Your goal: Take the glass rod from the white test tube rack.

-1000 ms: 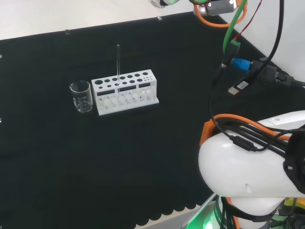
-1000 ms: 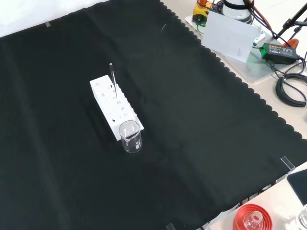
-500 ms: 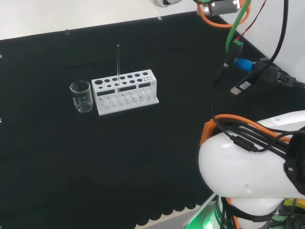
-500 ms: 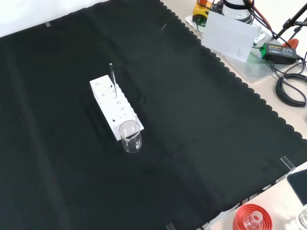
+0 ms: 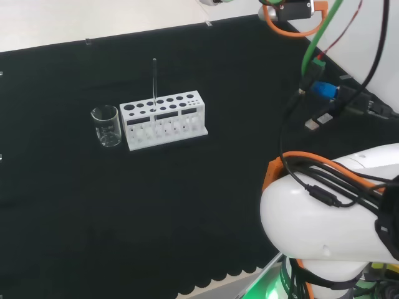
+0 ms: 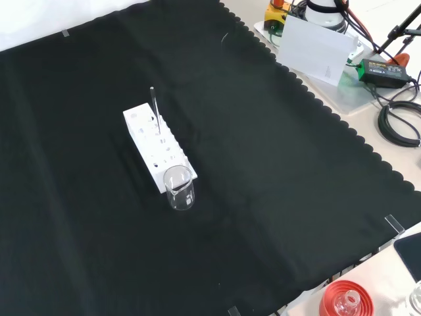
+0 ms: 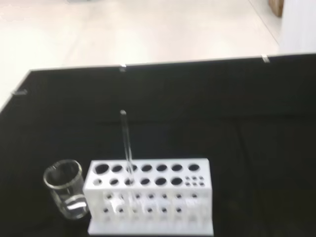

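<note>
Bare cloth (image 6: pixel 276 171) all round the rack (image 5: pixel 163 119) — only a beaker (image 5: pixel 106 126) stands just beside its left end in the head view.

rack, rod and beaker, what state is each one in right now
white test tube rack: flat on the black cloth, one hole filled.
glass rod: upright in the rack, untouched.
beaker: upright at the rack's end, looks empty.

A thin glass rod (image 5: pixel 154 81) stands upright in a hole of the white test tube rack (image 5: pixel 163 119), rising well above its top. The rack sits flat on the black-clothed table (image 5: pixel 187 218), its top dotted with round holes.
</note>
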